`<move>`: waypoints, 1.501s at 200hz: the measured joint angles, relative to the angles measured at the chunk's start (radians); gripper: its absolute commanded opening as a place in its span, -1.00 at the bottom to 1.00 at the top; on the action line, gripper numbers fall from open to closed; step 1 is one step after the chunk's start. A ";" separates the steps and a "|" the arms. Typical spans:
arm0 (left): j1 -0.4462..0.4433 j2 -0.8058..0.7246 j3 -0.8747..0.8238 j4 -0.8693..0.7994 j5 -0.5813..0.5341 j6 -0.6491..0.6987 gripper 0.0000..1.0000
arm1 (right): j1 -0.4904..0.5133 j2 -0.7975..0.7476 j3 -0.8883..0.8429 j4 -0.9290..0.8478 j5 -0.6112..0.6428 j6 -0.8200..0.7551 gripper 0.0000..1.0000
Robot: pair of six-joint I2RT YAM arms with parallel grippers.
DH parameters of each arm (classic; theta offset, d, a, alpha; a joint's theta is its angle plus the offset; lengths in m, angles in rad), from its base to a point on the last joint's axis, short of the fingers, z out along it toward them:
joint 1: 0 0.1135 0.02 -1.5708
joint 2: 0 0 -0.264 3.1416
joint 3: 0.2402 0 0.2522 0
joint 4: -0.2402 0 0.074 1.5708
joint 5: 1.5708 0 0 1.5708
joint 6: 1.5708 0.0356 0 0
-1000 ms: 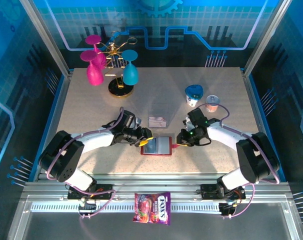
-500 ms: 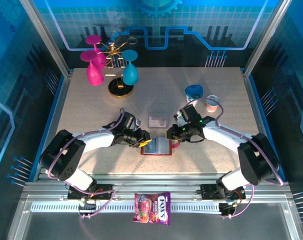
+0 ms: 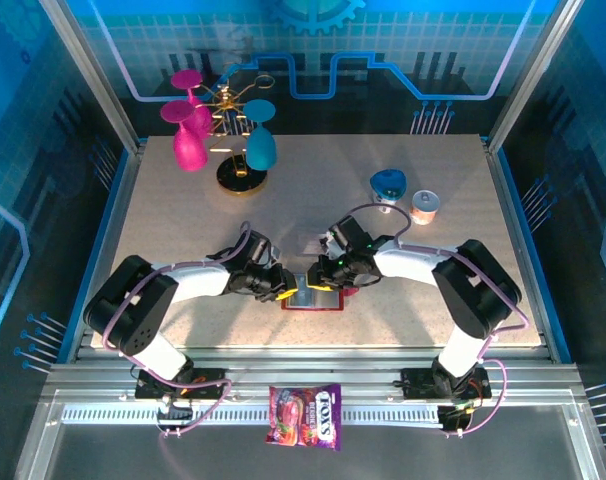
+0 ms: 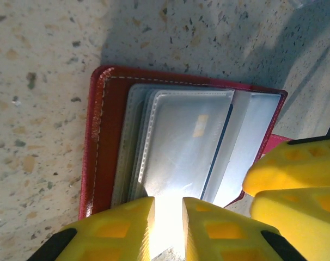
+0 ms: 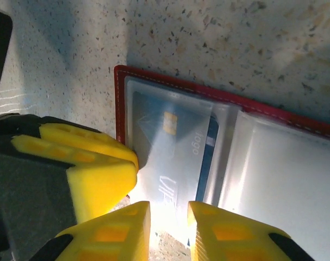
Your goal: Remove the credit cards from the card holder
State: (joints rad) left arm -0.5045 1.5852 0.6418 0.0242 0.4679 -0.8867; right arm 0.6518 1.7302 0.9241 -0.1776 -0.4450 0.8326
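Both end effectors — left (image 4: pixel 167 225), right (image 5: pixel 169 231) — stand narrowly parted, each over the open card holder's (image 4: pixel 102 136) clear sleeves.

I count one card holder (image 3: pixel 313 297), red, lying open on the bench (image 3: pixel 183 215) between my two grippers: my left gripper (image 3: pixel 286 291) and my right gripper (image 3: pixel 321 281). Inside it I can make out one blue card (image 5: pixel 176 149) under a clear sleeve; whether more cards sit behind it I cannot tell. One pale card (image 3: pixel 314 242) lies loose on the bench just beyond the card holder. There are three upturned goblets, two pink (image 3: pixel 186 136) and one teal (image 3: pixel 260 140), on one gold stand (image 3: pixel 241 172). I see two small cups: one with a blue lid (image 3: pixel 387 186), one with a pink band (image 3: pixel 424 206). One candy bag (image 3: pixel 305 415) lies on the near rail.
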 measured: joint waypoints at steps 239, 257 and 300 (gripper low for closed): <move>0.005 -0.006 -0.011 0.018 0.000 -0.001 -0.51 | 0.010 0.072 0.069 -0.093 0.053 -0.058 -0.45; 0.005 -0.016 -0.016 0.017 0.000 -0.004 -0.44 | 0.010 0.072 0.069 -0.095 0.052 -0.059 -0.46; 0.008 -0.072 -0.018 -0.026 -0.028 -0.003 -0.39 | 0.010 0.055 0.063 -0.077 0.042 -0.039 -0.47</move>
State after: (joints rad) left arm -0.4961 1.5127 0.6235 -0.0021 0.4397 -0.8894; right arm 0.6621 1.7855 0.9867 -0.2550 -0.4030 0.7940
